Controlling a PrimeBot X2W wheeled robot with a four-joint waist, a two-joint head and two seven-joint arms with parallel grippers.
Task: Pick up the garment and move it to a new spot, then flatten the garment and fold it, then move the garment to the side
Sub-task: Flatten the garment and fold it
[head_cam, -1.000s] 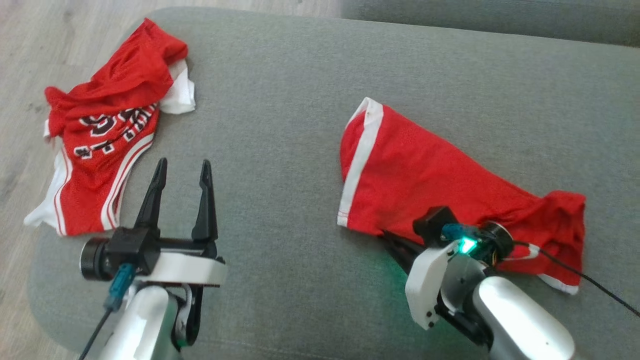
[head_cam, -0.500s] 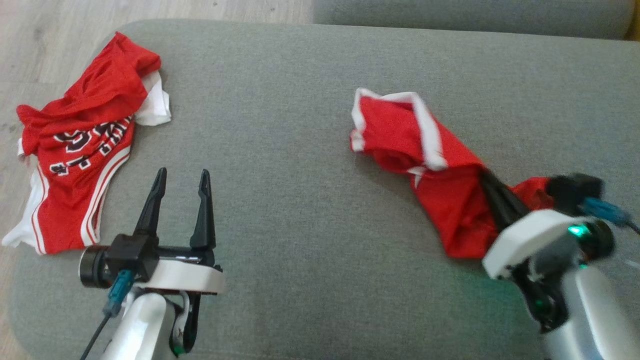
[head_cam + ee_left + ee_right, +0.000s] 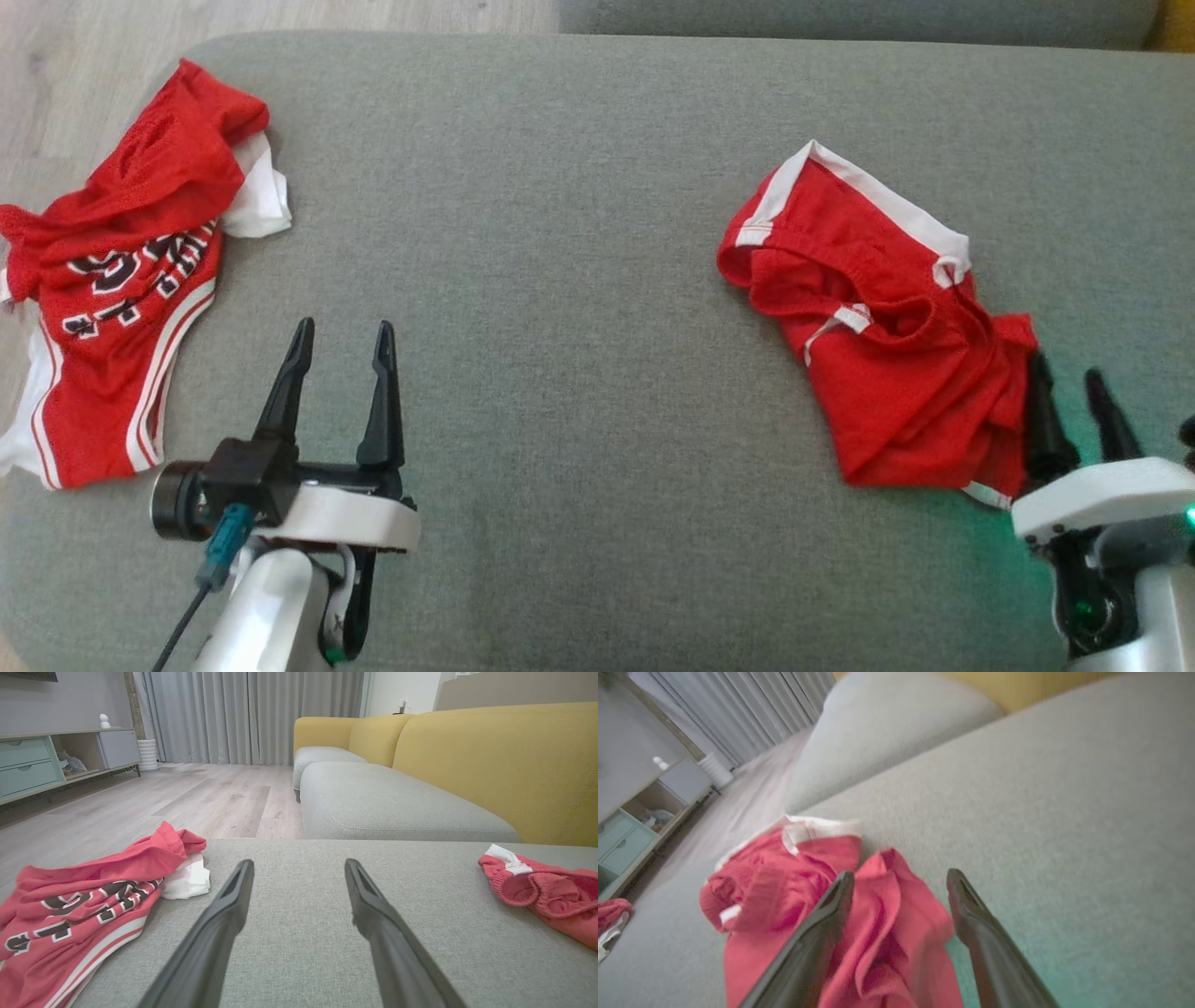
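**Q:** Head view: where is the task's thing?
**A:** The garment (image 3: 878, 355), red shorts with white trim, lies crumpled on the right of the grey seat (image 3: 560, 233). The right gripper (image 3: 1065, 369) stands at its near right edge, fingers spread and gripping nothing. The left gripper (image 3: 343, 329) hovers well apart on the left, jaws wide and empty, near a red lettered jersey (image 3: 121, 280) at the seat's left end.

**Q:** Left wrist view?
**A:** Both fingers frame bare grey fabric. The jersey lies to their left and the garment's bunched edge at the far right, before a yellow sofa back (image 3: 490, 765).

**Q:** Right wrist view?
**A:** It is slightly blurred. The jaws stand wide over a loose fold of the garment; cloth lies between them but is not pinched.

**Q:** Which step is this, and how is it done well?
**A:** Judged from the heap, relocation looks complete and flattening is in hand. It calls for pinching a single layer at a trimmed edge rather than the bunched middle. The left gripper should come across to take the opposite edge, and the two should then draw apart low over the seat so the folds slide out. Grabbing several layers would probably only drag the heap.
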